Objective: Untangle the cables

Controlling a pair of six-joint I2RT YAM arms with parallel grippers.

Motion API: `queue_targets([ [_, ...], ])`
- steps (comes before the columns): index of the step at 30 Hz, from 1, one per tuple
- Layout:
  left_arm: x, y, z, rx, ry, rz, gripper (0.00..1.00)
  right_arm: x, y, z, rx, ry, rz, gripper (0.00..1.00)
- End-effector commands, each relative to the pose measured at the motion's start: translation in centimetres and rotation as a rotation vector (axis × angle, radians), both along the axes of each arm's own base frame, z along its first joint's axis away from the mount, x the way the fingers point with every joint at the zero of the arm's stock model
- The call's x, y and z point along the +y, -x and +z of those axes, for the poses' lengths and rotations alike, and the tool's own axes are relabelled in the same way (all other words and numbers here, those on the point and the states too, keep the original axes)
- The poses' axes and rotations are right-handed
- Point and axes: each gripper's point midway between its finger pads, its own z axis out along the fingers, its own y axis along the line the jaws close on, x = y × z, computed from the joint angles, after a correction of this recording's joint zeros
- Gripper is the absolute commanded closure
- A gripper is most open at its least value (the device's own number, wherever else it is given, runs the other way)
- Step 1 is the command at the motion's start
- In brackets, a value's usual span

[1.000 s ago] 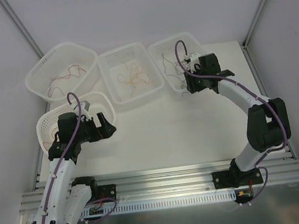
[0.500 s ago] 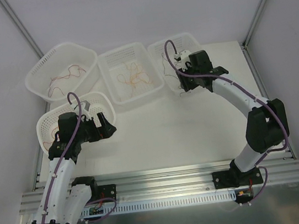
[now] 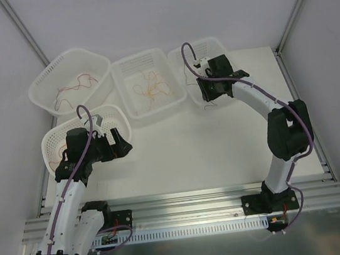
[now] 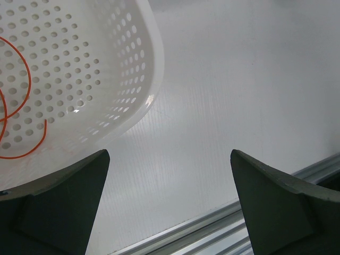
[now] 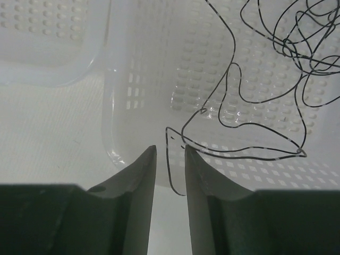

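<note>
Black cables [image 3: 197, 85] lie tangled in the far right basket [image 3: 216, 48]. One black strand [image 5: 168, 157] hangs over that basket's near rim, down between my right gripper's fingers. My right gripper [image 5: 170, 149] sits at the basket's near left corner [image 3: 207, 97]. Its jaws stand a narrow gap apart, with the strand loose in the gap. My left gripper [image 4: 169, 154] is wide open and empty. It is well above the table [image 3: 121, 144], beside the round near-left basket [image 4: 106, 64], which holds an orange-red cable [image 4: 32, 150].
The middle basket [image 3: 163, 58] holds orange cables [image 3: 152, 89]. The far left basket [image 3: 44, 88] holds dark red cables [image 3: 75, 85]. White table surface [image 3: 191, 143] lies between the arms. A metal rail [image 3: 187, 204] runs along the near edge.
My right arm has swung left and forward, from the right basket's near right side to its near left corner. The left arm has not moved.
</note>
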Motion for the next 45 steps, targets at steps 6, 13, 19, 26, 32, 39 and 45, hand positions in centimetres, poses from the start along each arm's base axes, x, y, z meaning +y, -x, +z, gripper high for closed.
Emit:
queue_targets([
  [6,-0.2,-0.3,0.5,-0.043,-0.015,-0.026,0.01,0.2,-0.1,-0.7,0.034,-0.028,-0.01,0.72],
  [13,-0.2,-0.3,0.5,-0.042,-0.014,-0.026,0.01,-0.3,0.4,2.1,-0.023,-0.035,-0.01,0.99],
  [19,-0.3,-0.3,0.5,-0.04,-0.011,-0.03,0.01,-0.7,0.9,9.4,-0.12,-0.051,0.004,0.99],
  [26,-0.2,-0.3,0.5,-0.041,-0.012,-0.029,0.01,-1.0,0.6,16.4,-0.204,-0.087,-0.011,0.99],
  [32,-0.2,-0.3,0.6,-0.044,-0.013,-0.029,0.01,-2.2,-4.6,18.0,-0.325,-0.087,-0.132,0.99],
  [39,-0.1,-0.3,0.7,-0.052,-0.016,-0.025,0.01,-4.6,-8.3,14.3,-0.255,-0.056,-0.289,0.24],
  [45,-0.1,-0.3,0.9,-0.061,-0.014,-0.024,0.01,-6.8,-5.2,14.2,-0.247,-0.056,-0.361,0.11],
])
